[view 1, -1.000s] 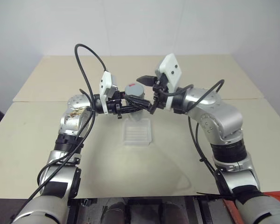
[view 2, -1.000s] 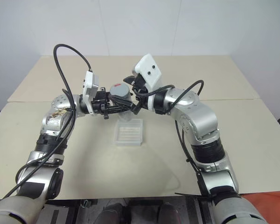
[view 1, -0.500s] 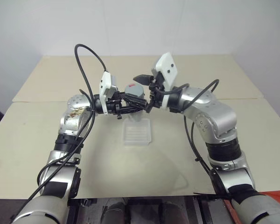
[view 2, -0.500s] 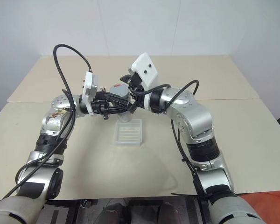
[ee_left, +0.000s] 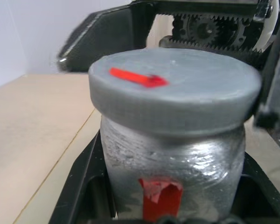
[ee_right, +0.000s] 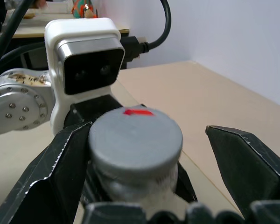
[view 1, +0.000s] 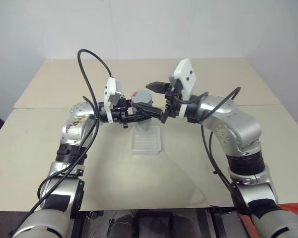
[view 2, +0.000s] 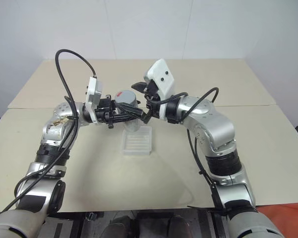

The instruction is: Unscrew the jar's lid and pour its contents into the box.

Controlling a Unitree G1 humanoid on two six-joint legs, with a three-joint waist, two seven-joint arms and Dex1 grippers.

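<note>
While the jar (view 1: 141, 105) is clamped at its body between the closed fingers of the left gripper (view 1: 148, 110), it is held upright in the air above the far edge of the box (view 1: 146, 140). The lid (ee_left: 175, 87), grey with a small red mark on top, is seen seated on the jar. Red tape is visible on the jar's wrapped side in the left wrist view. The box is seen resting on the table (view 1: 49, 148), below and between the two arms. To the right, the right gripper (ee_right: 154, 154) is spread wide, one finger on each side of the lid, and no contact with it can be made out.
</note>
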